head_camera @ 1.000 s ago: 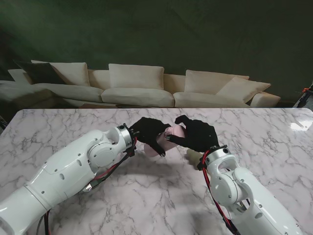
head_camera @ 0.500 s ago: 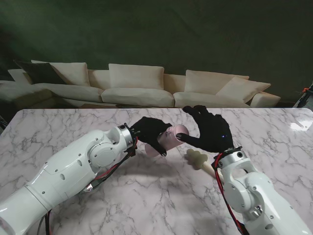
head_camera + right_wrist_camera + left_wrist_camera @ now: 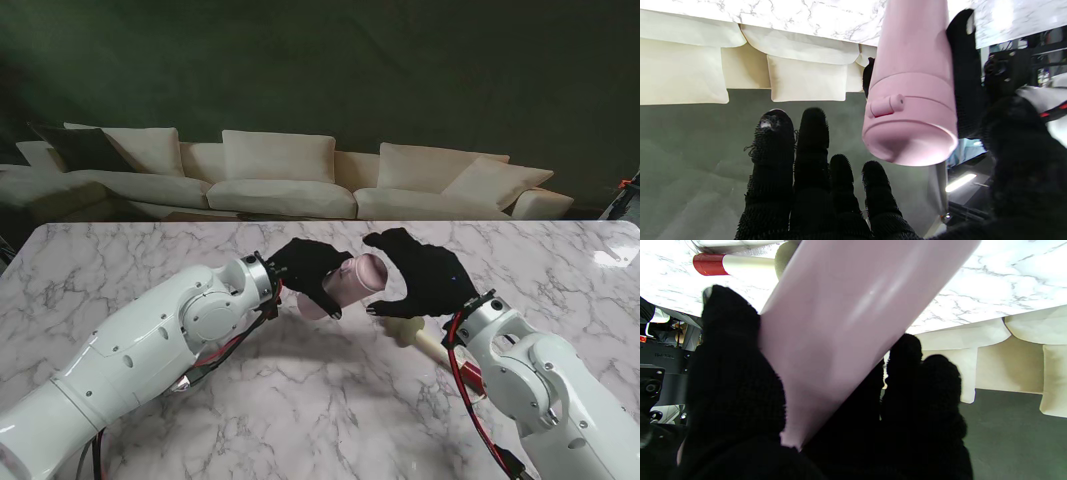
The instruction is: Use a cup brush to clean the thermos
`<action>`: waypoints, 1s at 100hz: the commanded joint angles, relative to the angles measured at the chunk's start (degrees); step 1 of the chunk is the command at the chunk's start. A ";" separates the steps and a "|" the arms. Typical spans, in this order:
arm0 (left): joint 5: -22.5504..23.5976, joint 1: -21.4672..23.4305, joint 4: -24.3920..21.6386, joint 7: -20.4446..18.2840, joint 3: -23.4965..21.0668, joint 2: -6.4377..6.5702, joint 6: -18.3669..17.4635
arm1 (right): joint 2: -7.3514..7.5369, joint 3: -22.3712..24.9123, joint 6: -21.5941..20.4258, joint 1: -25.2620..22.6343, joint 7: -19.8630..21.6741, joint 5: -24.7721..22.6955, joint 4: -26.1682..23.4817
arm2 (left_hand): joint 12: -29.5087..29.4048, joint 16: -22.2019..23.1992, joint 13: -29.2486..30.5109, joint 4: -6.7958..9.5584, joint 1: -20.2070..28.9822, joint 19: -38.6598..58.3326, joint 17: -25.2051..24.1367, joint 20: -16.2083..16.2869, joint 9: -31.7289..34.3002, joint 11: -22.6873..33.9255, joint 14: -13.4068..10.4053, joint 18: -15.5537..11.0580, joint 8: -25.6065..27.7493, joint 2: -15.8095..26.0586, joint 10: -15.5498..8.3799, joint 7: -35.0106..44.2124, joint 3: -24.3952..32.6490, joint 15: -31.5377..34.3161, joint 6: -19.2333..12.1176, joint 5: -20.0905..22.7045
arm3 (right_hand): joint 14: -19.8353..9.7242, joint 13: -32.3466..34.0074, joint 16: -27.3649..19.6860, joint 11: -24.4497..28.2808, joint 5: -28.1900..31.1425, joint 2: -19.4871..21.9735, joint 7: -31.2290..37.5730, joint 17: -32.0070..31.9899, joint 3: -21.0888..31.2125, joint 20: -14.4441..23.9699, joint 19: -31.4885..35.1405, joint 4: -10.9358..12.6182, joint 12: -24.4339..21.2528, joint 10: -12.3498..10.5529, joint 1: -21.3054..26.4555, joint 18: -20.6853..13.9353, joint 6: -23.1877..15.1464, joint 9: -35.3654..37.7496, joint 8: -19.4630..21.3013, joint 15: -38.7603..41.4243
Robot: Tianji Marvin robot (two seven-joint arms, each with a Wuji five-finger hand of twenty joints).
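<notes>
Right hand swings back, fingers spread, to capped pink plastic thermos at its 9 o'clock, gripped by left hand; lid removal likely next

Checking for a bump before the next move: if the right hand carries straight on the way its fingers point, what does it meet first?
Most likely the thermos lid end, held by the left hand; the right hand is open beside it, though depth is unclear.

The right hand has free room short of the thermos; cup brush lies underneath.
</notes>
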 commanded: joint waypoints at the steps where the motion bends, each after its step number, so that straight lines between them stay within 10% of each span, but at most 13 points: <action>1: -0.22 -0.50 -0.27 -0.73 0.13 -0.28 -0.24 | -0.82 -1.54 1.60 1.10 -0.36 0.40 0.97 | 2.03 1.41 4.15 6.41 19.85 2.24 0.35 0.27 1.52 4.74 -2.64 -5.47 2.31 22.03 -3.87 8.02 21.38 5.30 -13.07 5.18 | -1.27 2.79 3.38 4.08 1.26 -0.22 2.26 3.51 0.65 2.98 3.95 -0.16 1.50 0.56 -1.42 -1.56 1.72 0.21 2.03 4.07; 31: -0.32 -0.57 -0.28 -0.85 0.28 -0.30 -0.21 | -1.94 -8.44 13.25 3.99 -3.67 1.67 2.14 | 2.05 1.41 4.18 6.42 19.87 2.25 0.36 0.26 1.54 4.76 -2.68 -5.54 2.33 22.05 -3.91 8.05 21.42 5.32 -13.09 5.23 | -1.27 31.32 8.32 16.50 17.61 6.09 19.34 27.63 7.40 5.21 22.09 -0.03 10.53 -2.28 -0.32 -0.74 -4.88 27.09 11.65 17.60; 44: -0.51 -0.74 -0.18 -0.86 0.50 -0.37 -0.13 | -2.50 -11.07 17.98 5.03 -6.61 0.98 3.05 | 2.05 1.41 4.13 6.38 19.83 2.24 0.35 0.26 1.54 4.76 -2.67 -5.53 2.32 22.01 -3.88 8.03 21.37 5.30 -13.07 5.22 | -0.33 33.41 13.04 18.59 26.74 8.49 16.87 30.29 3.15 7.87 33.46 -0.53 12.16 -6.39 -4.47 -0.56 -4.37 48.69 6.92 31.44; 56: -0.61 -0.82 -0.12 -0.86 0.62 -0.41 -0.02 | -2.87 -12.98 22.21 5.58 -8.22 0.20 3.45 | 2.04 1.40 4.10 6.37 19.80 2.24 0.35 0.26 1.52 4.75 -2.67 -5.53 2.32 22.07 -3.93 8.03 21.35 5.30 -13.12 5.22 | 1.81 33.32 13.50 17.77 30.78 14.13 13.68 30.77 -4.35 8.83 37.22 -0.72 11.37 -5.44 -11.30 1.09 -2.82 57.49 2.13 36.66; 80: -0.60 -0.74 -0.28 -1.13 0.52 -0.34 0.21 | -2.25 -12.49 25.13 3.91 -5.19 -3.24 0.95 | 2.05 1.40 4.10 6.39 19.89 2.28 0.40 0.27 1.55 4.77 -2.71 -5.48 2.31 22.05 -3.88 8.03 21.39 5.30 -13.07 5.23 | 6.15 31.57 5.20 11.44 3.95 25.25 3.34 27.92 -3.58 -0.52 26.69 -0.07 10.37 -4.57 -35.65 7.17 -8.81 37.38 -6.11 18.49; 90: -0.55 -0.72 -0.32 -1.20 0.48 -0.30 0.23 | -2.03 -11.14 24.54 2.71 -5.43 -5.11 0.16 | 2.03 1.41 4.15 6.37 19.85 2.28 0.40 0.27 1.52 4.77 -2.65 -5.48 2.29 22.07 -3.90 8.00 21.37 5.33 -13.07 5.21 | 6.67 17.26 6.06 1.10 -4.09 28.43 -4.53 18.66 -4.01 -0.95 19.69 0.15 4.93 -5.74 -39.91 14.29 -11.66 18.27 -6.67 6.99; 100: -0.49 -0.70 -0.40 -1.32 0.41 -0.26 0.21 | -2.11 -9.07 21.85 1.39 -6.90 -4.72 -0.62 | 2.02 1.40 4.12 6.38 19.85 2.28 0.40 0.27 1.51 4.75 -2.69 -5.48 2.31 22.08 -3.90 8.03 21.38 5.32 -13.09 5.24 | 5.84 1.33 0.42 -4.82 -3.47 28.61 -18.56 1.77 -5.37 3.10 5.82 0.20 -1.04 -6.10 -37.03 21.93 -11.92 3.13 1.50 -6.82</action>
